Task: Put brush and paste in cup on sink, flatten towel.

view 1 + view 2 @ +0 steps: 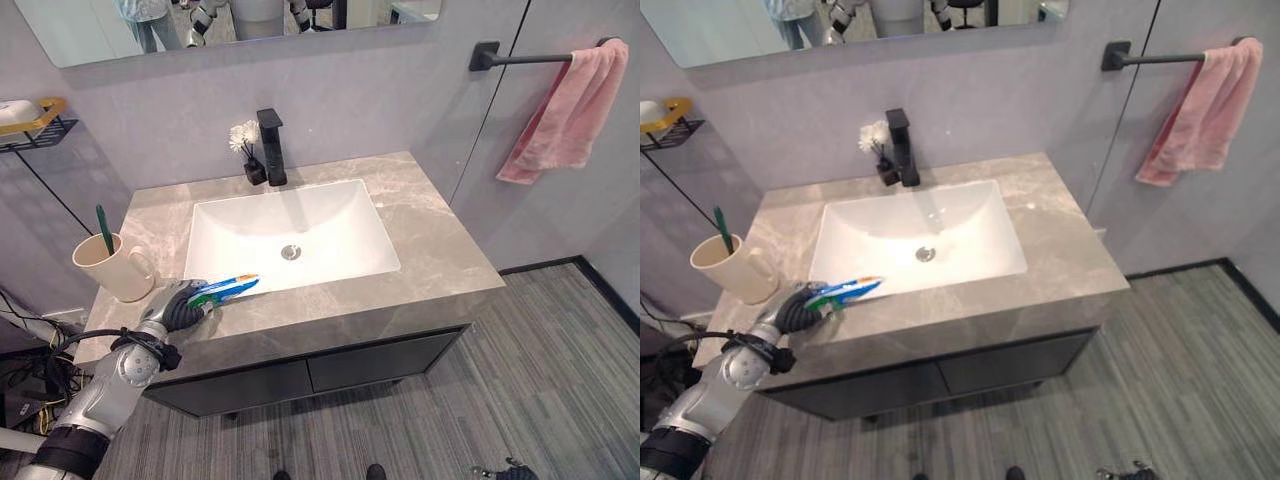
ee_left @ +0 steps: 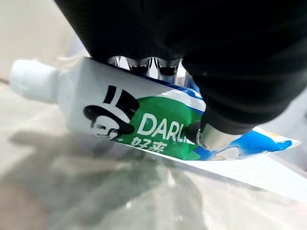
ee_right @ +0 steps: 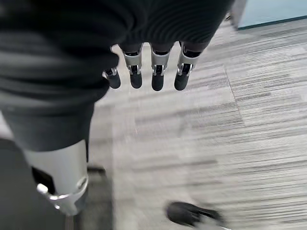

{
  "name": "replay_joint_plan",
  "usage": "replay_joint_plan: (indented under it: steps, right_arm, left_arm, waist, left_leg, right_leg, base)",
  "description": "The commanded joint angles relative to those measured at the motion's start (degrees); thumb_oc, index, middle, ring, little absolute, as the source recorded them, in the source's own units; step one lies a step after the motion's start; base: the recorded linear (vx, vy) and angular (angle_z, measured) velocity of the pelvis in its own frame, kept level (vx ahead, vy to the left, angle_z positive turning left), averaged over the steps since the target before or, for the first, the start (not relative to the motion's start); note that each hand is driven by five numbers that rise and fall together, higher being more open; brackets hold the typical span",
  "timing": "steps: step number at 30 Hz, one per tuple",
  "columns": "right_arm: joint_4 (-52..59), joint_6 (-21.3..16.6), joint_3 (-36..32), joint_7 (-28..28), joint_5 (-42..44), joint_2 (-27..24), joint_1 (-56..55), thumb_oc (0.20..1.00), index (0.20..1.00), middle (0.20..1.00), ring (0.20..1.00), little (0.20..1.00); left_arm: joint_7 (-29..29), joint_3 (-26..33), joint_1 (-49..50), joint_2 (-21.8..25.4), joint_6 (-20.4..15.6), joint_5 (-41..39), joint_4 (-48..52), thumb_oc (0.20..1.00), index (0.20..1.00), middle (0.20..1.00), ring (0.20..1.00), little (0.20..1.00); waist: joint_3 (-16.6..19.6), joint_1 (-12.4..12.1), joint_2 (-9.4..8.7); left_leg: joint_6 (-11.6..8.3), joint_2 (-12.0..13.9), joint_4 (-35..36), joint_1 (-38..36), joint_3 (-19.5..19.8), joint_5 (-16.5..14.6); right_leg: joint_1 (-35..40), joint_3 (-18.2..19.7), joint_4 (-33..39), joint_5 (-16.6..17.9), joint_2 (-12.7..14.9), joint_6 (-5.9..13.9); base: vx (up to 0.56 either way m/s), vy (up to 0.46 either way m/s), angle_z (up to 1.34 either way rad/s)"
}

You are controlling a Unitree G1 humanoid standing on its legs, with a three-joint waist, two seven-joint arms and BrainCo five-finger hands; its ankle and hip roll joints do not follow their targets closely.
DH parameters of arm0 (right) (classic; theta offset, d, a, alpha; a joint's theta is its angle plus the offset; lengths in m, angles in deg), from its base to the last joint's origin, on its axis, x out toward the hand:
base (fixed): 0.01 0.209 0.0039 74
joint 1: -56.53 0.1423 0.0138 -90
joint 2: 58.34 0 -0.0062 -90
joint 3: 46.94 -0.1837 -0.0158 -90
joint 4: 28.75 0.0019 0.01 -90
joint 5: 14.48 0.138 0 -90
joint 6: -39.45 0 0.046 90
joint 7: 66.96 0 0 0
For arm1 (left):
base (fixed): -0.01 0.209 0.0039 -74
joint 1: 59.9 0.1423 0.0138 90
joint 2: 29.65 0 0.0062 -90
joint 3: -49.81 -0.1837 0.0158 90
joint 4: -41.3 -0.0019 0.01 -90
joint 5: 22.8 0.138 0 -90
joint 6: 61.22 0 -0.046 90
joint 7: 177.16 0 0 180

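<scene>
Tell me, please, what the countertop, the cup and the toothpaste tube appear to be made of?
Countertop: grey-beige stone or a stone-look slab, by its veining and soft sheen. Cup: cream and matte, likely ceramic or plastic; the look leaves it open. Toothpaste tube, held in the left hand: glossy printed soft plastic or laminate, with a flat crimped end and a white plastic cap.

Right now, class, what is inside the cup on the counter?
A green toothbrush stands in the cup, its handle rising above the rim. Its lower end is hidden by the cup wall. The paste is not inside; the left hand holds it.
</scene>
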State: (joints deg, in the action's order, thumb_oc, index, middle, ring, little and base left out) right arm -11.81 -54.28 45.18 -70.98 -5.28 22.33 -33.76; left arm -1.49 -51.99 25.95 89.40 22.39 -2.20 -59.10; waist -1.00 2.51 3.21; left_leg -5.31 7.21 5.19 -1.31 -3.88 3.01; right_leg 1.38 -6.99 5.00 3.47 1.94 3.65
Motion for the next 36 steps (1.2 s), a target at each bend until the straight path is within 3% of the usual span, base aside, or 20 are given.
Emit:
replay_joint_plan:
  steps: [1, 8, 9, 10, 11, 12, 14, 18, 20, 28, 30, 36]
  right_arm:
    - [1.14, -1.95, 1.36, 0.38, 7.19, -1.75, 2.39, 1.0, 1.0, 1.0, 1.0, 1.0]
    - [18.37, -4.61, -3.72, -4.22, 9.88, -7.57, 2.73, 1.0, 1.0, 1.0, 1.0, 1.0]
    - [22.44, -5.31, -4.64, -4.98, 9.6, -8.33, 2.7, 1.0, 1.0, 1.0, 1.0, 1.0]
    - [35.74, -6.5, -7.89, -7.21, 7.8, -9.96, 1.36, 1.0, 1.0, 1.0, 1.0, 1.0]
    - [36.52, -6.08, -8.15, -7.37, 7.57, -9.9, 0.88, 1.0, 1.0, 1.0, 1.0, 1.0]
    - [45.09, -6.86, -10.67, -9.75, 5.15, -10.51, 0.97, 1.0, 1.0, 1.0, 1.0, 1.0]
    - [50.13, -7.81, -12.54, -13.29, 1.72, -10.07, 2.41, 1.0, 1.0, 1.0, 1.0, 1.0]
    - [57.2, -9.39, -11.61, -13.62, 1.03, -10.4, 6.36, 1.0, 1.0, 1.0, 1.0, 1.0]
    - [63.7, -11.68, -8.09, -11.98, 2.94, -10.79, 12.45, 1.0, 1.0, 1.0, 1.0, 1.0]
    - [66.29, -12.14, 7.94, -5.84, 10.62, -8.32, 29.86, 1.0, 1.0, 1.0, 1.0, 1.0]
    - [67.65, -12.21, 14.73, -2.36, 19.73, -3.44, 36.63, 1.0, 1.0, 1.0, 1.0, 1.0]
    - [67.63, -12.38, 21.26, -1.69, 24.73, 3.06, 45.72, 1.0, 1.0, 1.0, 1.0, 1.0]
  left_arm:
    - [-6.96, 2.4, -4.85, 4.45, -3.25, 5.86, 4.65, 0.2, 0.2, 0.2, 0.2, 0.2]
    - [-13.11, 8.19, -5.95, 4.46, -3.34, 8.91, 8.63, 0.2, 0.2, 0.2, 0.2, 0.2]
    - [-14.13, 9.34, -6.13, 4.33, -3.37, 9.35, 9.22, 0.2, 0.2, 0.2, 0.2, 0.2]
    - [-16.6, 13.27, -6.39, 3.33, -3.65, 9.65, 12.28, 0.2, 0.2, 0.2, 0.2, 0.2]
    - [-16.52, 13.41, -6.19, 3.21, -3.6, 9.68, 12.53, 0.2, 0.2, 0.2, 0.2, 0.2]
    - [-17.45, 15.49, -7.27, 1.05, -4.44, 6.6, 15.91, 0.2, 0.2, 0.2, 0.2, 0.2]
    - [-17.7, 17.28, -8.13, -2.71, -5.99, -1.42, 19.18, 0.2, 0.2, 0.2, 0.2, 0.2]
    - [-18.74, 16.72, -13.22, -2.45, -6.22, -2.87, 21.27, 0.2, 0.2, 0.2, 0.2, 0.2]
    - [-20.27, 13.93, -19.44, -2.16, -6.39, -3.0, 20.78, 0.2, 0.2, 0.2, 0.2, 0.2]
    - [-22.62, 5.93, -31.49, -3.35, -5.9, -3.22, 18.9, 0.2, 0.2, 0.2, 0.2, 0.2]
    - [-23.7, 3.53, -34.66, -4.81, -5.6, -3.51, 19.04, 0.2, 0.2, 0.2, 0.2, 0.2]
    - [-24.07, 1.56, -35.71, -5.43, -5.82, -5.57, 19.63, 0.2, 0.2, 0.2, 0.2, 0.2]
  waist:
    - [3.12, 0.73, -3.77]
    - [3.67, 1.52, -4.23]
    - [3.83, 1.73, -4.27]
    - [4.31, 2.28, -4.12]
    - [4.27, 2.23, -4.03]
    - [4.55, 2.55, -3.97]
    - [4.61, 2.65, -3.85]
    - [5.15, 2.87, -3.59]
    - [5.69, 2.62, -3.56]
    - [5.49, 1.67, -3.83]
    - [5.37, 0.89, -3.98]
    - [5.03, 0.0, -4.08]
  left_leg:
    - [-1.64, 1.29, -0.19, -2.08, -1.27, -1.97]
    - [-1.69, 1.46, -0.19, -2.83, -1.61, -2.39]
    - [-1.67, 1.48, -0.19, -2.93, -1.72, -2.46]
    - [-1.64, 1.55, -0.19, -3.31, -2.0, -2.73]
    - [-1.64, 1.57, -0.19, -3.4, -2.01, -2.76]
    - [-1.49, 1.62, -0.19, -3.62, -2.09, -2.9]
    - [-1.26, 1.65, -0.19, -3.81, -2.22, -2.7]
    - [-1.26, 1.67, -0.19, -4.09, -2.27, -3.12]
    - [-1.37, 1.61, -0.19, -4.23, -2.5, -3.04]
    - [-1.37, 1.6, -0.19, -4.23, -2.76, -2.66]
    - [-1.47, 1.65, -0.19, -4.14, -2.88, -2.4]
    - [-1.46, 1.54, -0.19, -3.96, -2.63, -2.23]
  right_leg:
    - [-0.75, 2.44, 0.0, 0.26, 4.54, 4.76]
    - [-0.19, 2.79, 0.0, 0.19, 4.49, 4.77]
    - [-0.12, 2.84, 0.0, 0.17, 4.5, 4.76]
    - [0.07, 3.04, 0.0, 0.15, 4.55, 4.69]
    - [0.15, 3.04, 0.0, 0.14, 4.52, 4.69]
    - [0.31, 3.04, 0.0, 0.06, 4.51, 4.57]
    - [0.42, 3.16, 0.0, 0.35, 4.6, 4.4]
    - [0.66, 3.28, 0.0, -0.01, 4.54, 4.35]
    - [0.79, 3.45, 0.0, -0.05, 4.49, 4.32]
    - [0.67, 3.51, 0.0, 0.14, 4.48, 4.19]
    - [0.56, 3.5, 0.0, 0.24, 4.5, 4.11]
    - [0.56, 3.34, 0.0, 0.09, 4.53, 3.82]
  base:
    - [-0.01, -0.016, -0.04]
    - [0.0, -0.003, -0.01]
    - [0.01, 0.008, -0.04]
    - [0.01, 0.008, -0.06]
    - [0.02, 0.006, -0.24]
    - [0.01, 0.0, -0.19]
    - [0.0, 0.0, -0.08]
    - [0.01, 0.0, 0.0]
    - [0.0, 0.0, 0.0]
    - [0.0, -0.001, -0.01]
    - [0.0, 0.0, 0.0]
    - [0.0, -0.004, 0.01]
